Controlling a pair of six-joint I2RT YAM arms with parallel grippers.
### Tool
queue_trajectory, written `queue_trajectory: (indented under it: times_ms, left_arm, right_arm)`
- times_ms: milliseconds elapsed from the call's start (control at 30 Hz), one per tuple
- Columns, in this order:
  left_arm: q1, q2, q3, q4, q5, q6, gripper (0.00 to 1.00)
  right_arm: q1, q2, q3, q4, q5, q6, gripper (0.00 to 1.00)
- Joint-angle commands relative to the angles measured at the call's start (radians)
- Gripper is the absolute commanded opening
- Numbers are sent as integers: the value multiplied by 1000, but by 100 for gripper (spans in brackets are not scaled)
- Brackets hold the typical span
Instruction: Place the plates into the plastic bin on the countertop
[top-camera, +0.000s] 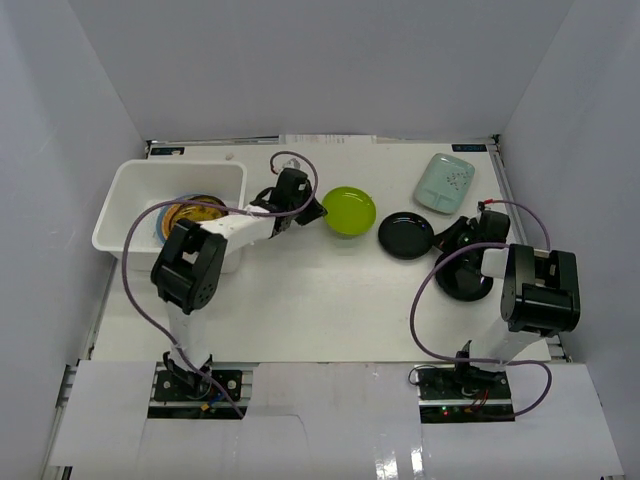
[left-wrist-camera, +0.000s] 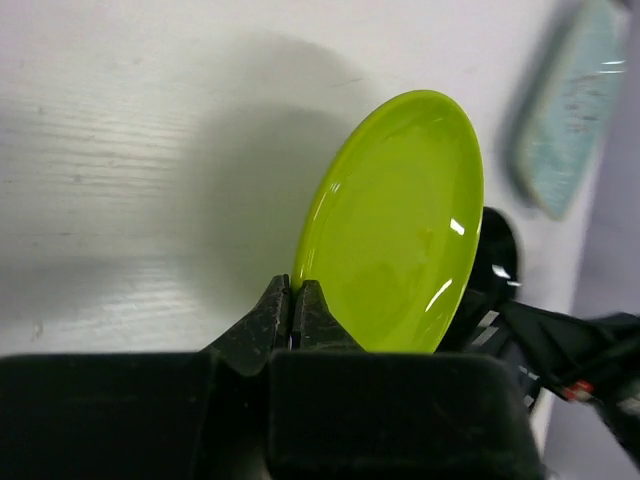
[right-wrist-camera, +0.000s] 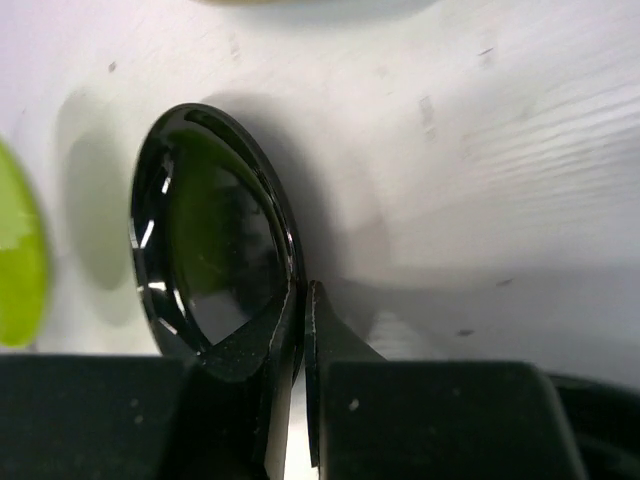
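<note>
My left gripper (top-camera: 314, 212) is shut on the near rim of the lime green plate (top-camera: 349, 210), right of the white plastic bin (top-camera: 130, 185). In the left wrist view the gripper (left-wrist-camera: 293, 298) pinches the green plate (left-wrist-camera: 395, 220), which casts a shadow on the countertop (top-camera: 300, 300). My right gripper (top-camera: 447, 240) is shut on the rim of a glossy black plate (top-camera: 405, 236); the right wrist view shows that gripper (right-wrist-camera: 303, 300) and plate (right-wrist-camera: 210, 230). A second black plate (top-camera: 465, 282) lies under the right arm. A pale mint plate (top-camera: 445, 182) lies at the back right. The bin holds a light blue plate (top-camera: 160, 222) under a brown-and-gold one (top-camera: 193, 213). No tan woven plate shows.
Pale grey walls (top-camera: 60, 150) enclose the countertop on three sides. The left arm's elbow (top-camera: 188, 268) overhangs the bin's near right corner. Cables (top-camera: 430, 300) loop beside both arms.
</note>
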Motion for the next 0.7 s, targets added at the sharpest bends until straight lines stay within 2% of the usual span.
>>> queue_trajectory:
  times_ms: [0, 100, 200, 233, 267, 300, 400, 433, 500, 667]
  left_arm:
    - [0, -273, 4, 54, 65, 56, 0]
    - [30, -468, -14, -14, 71, 76, 0]
    - [142, -670, -103, -87, 53, 63, 0]
    - [223, -716, -128, -140, 41, 71, 0]
    - [265, -796, -148, -180, -35, 82, 0]
    - [364, -830, -177, -226, -56, 100, 0]
    - [501, -927, -244, -314, -116, 142, 0]
    - [591, -933, -257, -344, -116, 166, 0]
    - [660, -932, -292, -389, -157, 175, 0]
    - [762, -872, -378, -394, -142, 162, 0]
  right_arm:
    - [30, -109, -29, 93, -20, 40, 8]
    - [56, -212, -25, 70, -13, 36, 8]
    - [88, -314, -5, 32, 1, 33, 8]
    - [122, -337, 5, 19, 9, 24, 8]
    - [145, -379, 20, 7, 29, 20, 8]
    - [200, -396, 29, -14, 42, 17, 8]
    - [319, -447, 66, -40, 92, 14, 8]
    - [350, -459, 78, -44, 116, 16, 8]
    - [430, -460, 129, -56, 133, 14, 8]
    - [605, -415, 273, -114, 216, -13, 8]
